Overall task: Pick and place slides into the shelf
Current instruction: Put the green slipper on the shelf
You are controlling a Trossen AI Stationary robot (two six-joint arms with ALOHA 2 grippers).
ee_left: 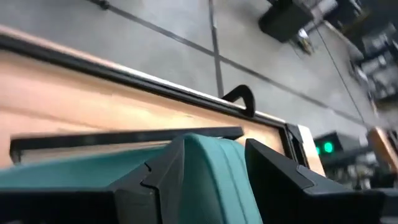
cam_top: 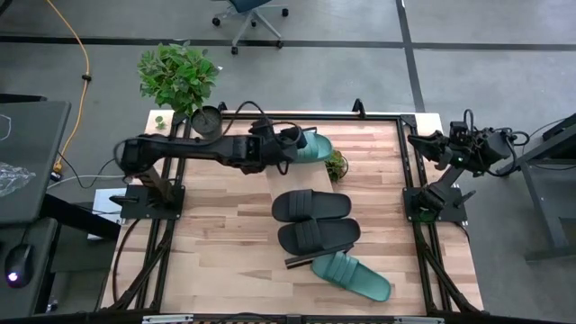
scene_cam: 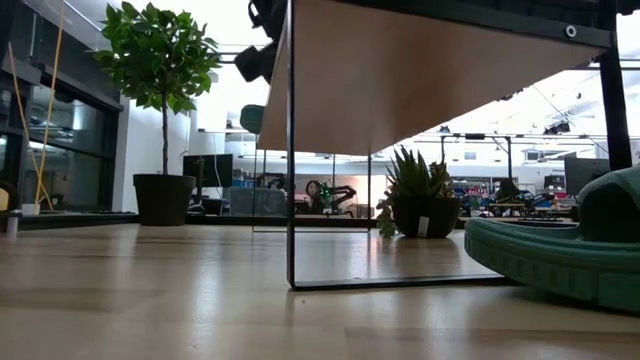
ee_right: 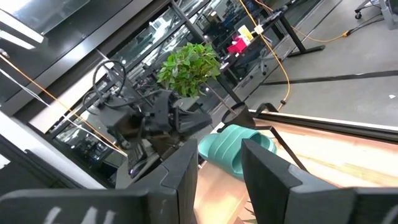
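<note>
Left gripper [cam_top: 292, 142]: my fingers part open and empty, just above 1 teal slide [cam_top: 313, 149].
Handling: light, soft rubber — likely flexible.

A grey floor [cam_top: 360, 63] with dark seams, an office chair [cam_top: 250, 13], and a potted tree [scene_cam: 160, 90] by windows.

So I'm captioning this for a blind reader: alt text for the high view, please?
The left gripper is empty, just above a teal slide at the table's far edge. Two black slides lie mid-table, another teal one nearer; the right arm waits aside.
</note>
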